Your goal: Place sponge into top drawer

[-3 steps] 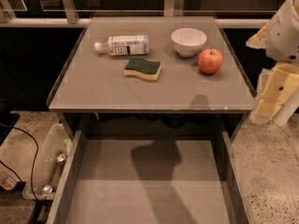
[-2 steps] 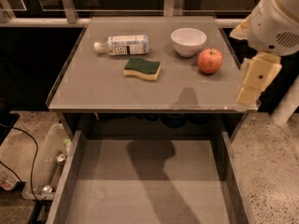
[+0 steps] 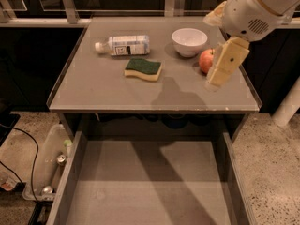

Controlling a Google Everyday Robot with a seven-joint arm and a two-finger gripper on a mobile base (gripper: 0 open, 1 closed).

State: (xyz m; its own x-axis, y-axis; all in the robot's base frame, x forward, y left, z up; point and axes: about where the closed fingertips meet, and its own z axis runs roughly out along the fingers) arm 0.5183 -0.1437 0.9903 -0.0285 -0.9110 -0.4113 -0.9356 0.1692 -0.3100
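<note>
The sponge (image 3: 144, 68), dark green on top over pale yellow foam, lies flat on the grey table top (image 3: 103, 88), just left of centre. The top drawer (image 3: 150, 182) is pulled out below the table's front edge, with a bare grey bottom and low side walls. My gripper (image 3: 217, 80) hangs from the white arm at the upper right. It is above the right part of the table, right of the sponge and apart from it, in front of the apple. It holds nothing.
A plastic bottle (image 3: 124, 45) lies on its side behind the sponge. A white bowl (image 3: 189, 41) and a red apple (image 3: 205, 61) stand at the back right. A bin with cans (image 3: 47, 165) sits on the floor at the left; a white post (image 3: 288, 107) stands at the right.
The arm has swung left from beside the table's right edge to over its right part, now covering part of the apple. The sponge and the drawer have not moved.
</note>
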